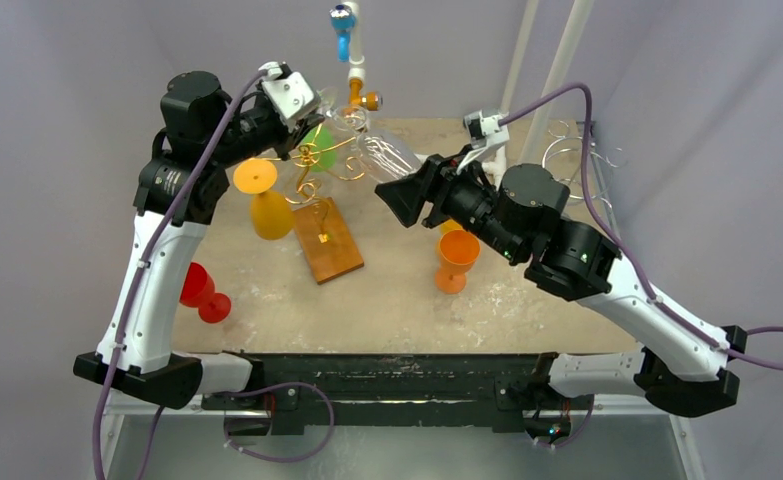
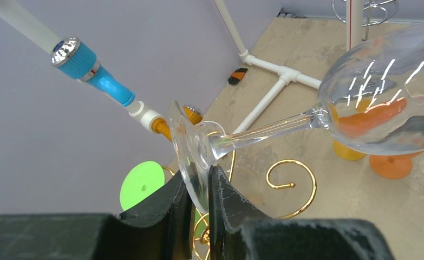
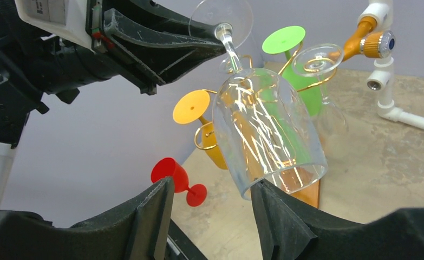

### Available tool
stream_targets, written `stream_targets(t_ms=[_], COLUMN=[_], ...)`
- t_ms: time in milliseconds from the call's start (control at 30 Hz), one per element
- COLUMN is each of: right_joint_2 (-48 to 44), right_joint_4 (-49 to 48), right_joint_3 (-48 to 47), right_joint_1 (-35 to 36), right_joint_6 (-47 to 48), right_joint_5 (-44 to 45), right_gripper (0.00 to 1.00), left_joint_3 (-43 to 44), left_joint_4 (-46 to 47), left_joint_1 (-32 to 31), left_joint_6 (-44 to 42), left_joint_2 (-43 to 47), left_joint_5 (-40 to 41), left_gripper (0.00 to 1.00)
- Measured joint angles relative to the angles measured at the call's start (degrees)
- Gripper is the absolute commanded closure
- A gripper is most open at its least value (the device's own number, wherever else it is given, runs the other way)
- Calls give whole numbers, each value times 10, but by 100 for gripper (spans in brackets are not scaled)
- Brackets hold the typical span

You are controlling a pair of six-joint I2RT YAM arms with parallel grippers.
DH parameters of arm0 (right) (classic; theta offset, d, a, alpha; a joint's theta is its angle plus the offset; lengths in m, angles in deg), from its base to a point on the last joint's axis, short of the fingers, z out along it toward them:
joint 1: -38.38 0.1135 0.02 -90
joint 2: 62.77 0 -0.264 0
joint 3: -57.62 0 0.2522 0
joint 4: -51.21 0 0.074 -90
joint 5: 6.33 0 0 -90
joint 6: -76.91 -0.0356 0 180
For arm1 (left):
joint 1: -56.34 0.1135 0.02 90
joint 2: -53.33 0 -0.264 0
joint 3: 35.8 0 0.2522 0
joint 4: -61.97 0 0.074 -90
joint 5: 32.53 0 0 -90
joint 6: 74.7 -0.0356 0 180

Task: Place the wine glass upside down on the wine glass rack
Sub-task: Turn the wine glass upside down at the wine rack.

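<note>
left pincer (image 2: 199, 187) pinched tight on glass (image 2: 380, 97) foot, right pincer (image 3: 209, 197) open by bowl, gripping nothing. I'd slide stem slowly into rack (image 2: 292, 181) slot, foot level, release only once seated

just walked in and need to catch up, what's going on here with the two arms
The left gripper is pinched shut on the foot of a clear wine glass, holding it tilted in the air near the rack. The right gripper is open by the bowl, not gripping it. The glass is not on the rack yet; a green glass and a yellow glass hang there.
</note>
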Motion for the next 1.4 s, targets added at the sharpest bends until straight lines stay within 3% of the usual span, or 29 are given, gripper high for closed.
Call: stream_targets(t_ms=[433,800,1133,1400], right_joint_2=[13,28,135,129], right_joint_4=[81,135,165,169], right_joint_3=[-45,-101,-160,-136], right_joint_1=[-15,-39,-49,-53], right_joint_6=[-6,20,79,89], right_joint_5=[0,-31,-136,-183], right_gripper=[28,1,1,1], left_joint_3=[-12,-33,-47,-68], left_joint_4=[-8,4,14,10], left_joint_1=[0,0,0,0], left_joint_6=[-87,-108,-126,-178], left_joint_2=[1,16,57,94], left_joint_5=[47,18,-60,-104], left_gripper=[100,100,100,100])
